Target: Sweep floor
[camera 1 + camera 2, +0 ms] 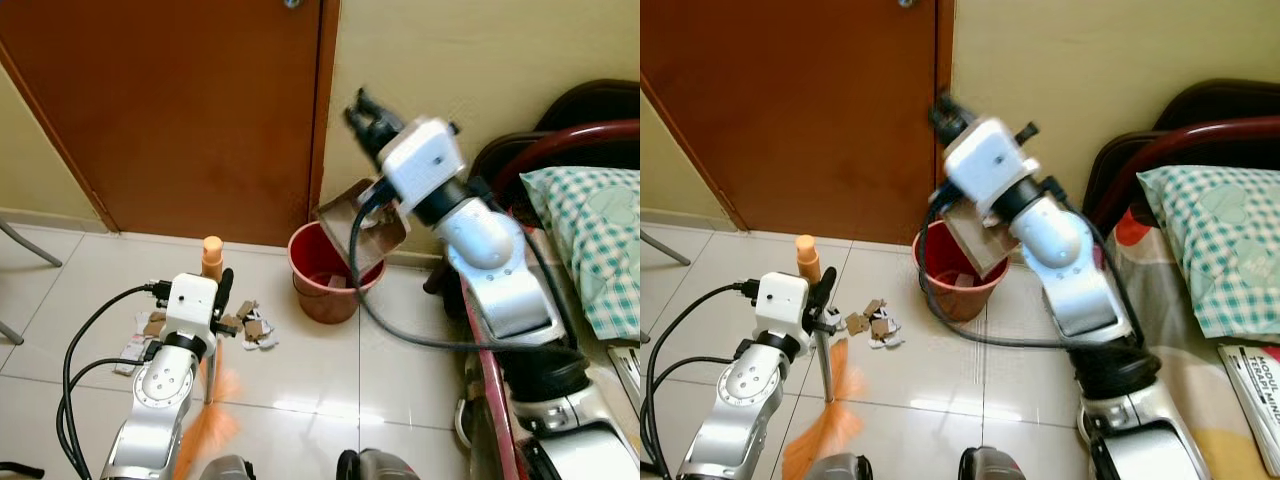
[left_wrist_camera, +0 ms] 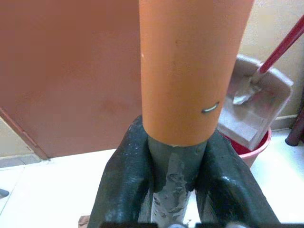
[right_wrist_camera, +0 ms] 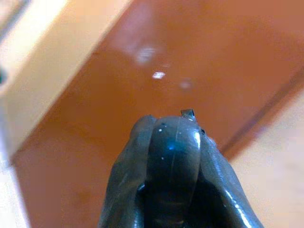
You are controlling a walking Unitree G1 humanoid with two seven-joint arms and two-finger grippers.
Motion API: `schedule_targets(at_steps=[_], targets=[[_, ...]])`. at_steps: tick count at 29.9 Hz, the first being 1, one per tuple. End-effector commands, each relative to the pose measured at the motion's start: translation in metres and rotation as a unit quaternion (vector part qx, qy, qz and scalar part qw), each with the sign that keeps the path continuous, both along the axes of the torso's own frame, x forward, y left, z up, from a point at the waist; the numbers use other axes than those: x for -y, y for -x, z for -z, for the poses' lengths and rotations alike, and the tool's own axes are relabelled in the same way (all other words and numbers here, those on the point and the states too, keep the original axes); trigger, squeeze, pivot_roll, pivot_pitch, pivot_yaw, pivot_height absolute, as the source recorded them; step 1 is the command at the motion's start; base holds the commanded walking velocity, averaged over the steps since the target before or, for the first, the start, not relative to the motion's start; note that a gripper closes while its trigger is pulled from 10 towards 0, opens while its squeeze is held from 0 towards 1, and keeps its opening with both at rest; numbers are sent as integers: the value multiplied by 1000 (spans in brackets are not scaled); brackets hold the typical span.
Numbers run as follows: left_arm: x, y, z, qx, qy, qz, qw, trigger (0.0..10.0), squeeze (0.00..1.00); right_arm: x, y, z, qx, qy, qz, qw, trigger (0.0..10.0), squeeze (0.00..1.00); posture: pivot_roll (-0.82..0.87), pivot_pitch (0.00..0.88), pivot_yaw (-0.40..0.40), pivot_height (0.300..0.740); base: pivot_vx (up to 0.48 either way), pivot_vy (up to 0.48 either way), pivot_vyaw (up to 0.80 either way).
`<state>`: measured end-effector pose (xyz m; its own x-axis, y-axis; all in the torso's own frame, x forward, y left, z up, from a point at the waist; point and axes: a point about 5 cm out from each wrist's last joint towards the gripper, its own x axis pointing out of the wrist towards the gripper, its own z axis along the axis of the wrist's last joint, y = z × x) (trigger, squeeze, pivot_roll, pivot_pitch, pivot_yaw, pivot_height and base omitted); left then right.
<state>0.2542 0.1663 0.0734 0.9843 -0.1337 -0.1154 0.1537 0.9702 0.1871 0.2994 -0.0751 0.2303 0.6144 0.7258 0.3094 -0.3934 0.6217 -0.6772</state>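
My left gripper (image 1: 222, 298) is shut on the grey shaft of a broom just below its orange handle end (image 2: 194, 71), low at the left. The broom's orange bristles (image 1: 825, 420) rest on the tiled floor by my feet. Scraps of cardboard and paper (image 1: 250, 325) lie in a small heap beyond the broom. My right gripper (image 1: 365, 115) is raised near the wall, shut on nothing, above a brown dustpan (image 1: 365, 225). The pan sits tilted over a red bucket (image 1: 325, 290) standing by the door frame.
A brown wooden door (image 1: 180, 110) closes off the far side. A bed with a green checked pillow (image 1: 590, 240) and a dark headboard lies along the right. A book (image 1: 1255, 390) lies on the bed. A chair leg (image 1: 25, 245) stands at the far left.
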Motion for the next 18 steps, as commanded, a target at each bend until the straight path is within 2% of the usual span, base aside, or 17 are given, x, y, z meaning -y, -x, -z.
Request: schedule_targets(at_steps=[1,9,12,14,15,18], targets=[[4,3,6,-19,5,7,1000,10000,0,-1,4,-15,54,11,-11,998,10000,0,-23,96,-47,740,0,0,0],[4,2,6,-16,1,5,1000,10000,0,0,3,-19,72,9,-11,997,10000,0,-23,93,-47,740,0,0,0],[10,5,7,-18,2,18,1000,10000,0,-5,5,-14,64,30,-31,997,10000,0,-23,93,-47,740,0,0,0],[11,5,8,-19,3,19,1000,10000,0,-10,7,1,0,49,-70,996,10000,0,-22,92,-47,740,0,0,0],[10,4,8,-19,4,16,1000,10000,0,-12,10,13,-16,88,-87,992,10000,0,-22,92,-47,740,0,0,0],[8,2,7,-17,5,9,1000,10000,0,-11,9,20,-14,100,-79,992,10000,0,-23,91,-49,740,0,0,0]])
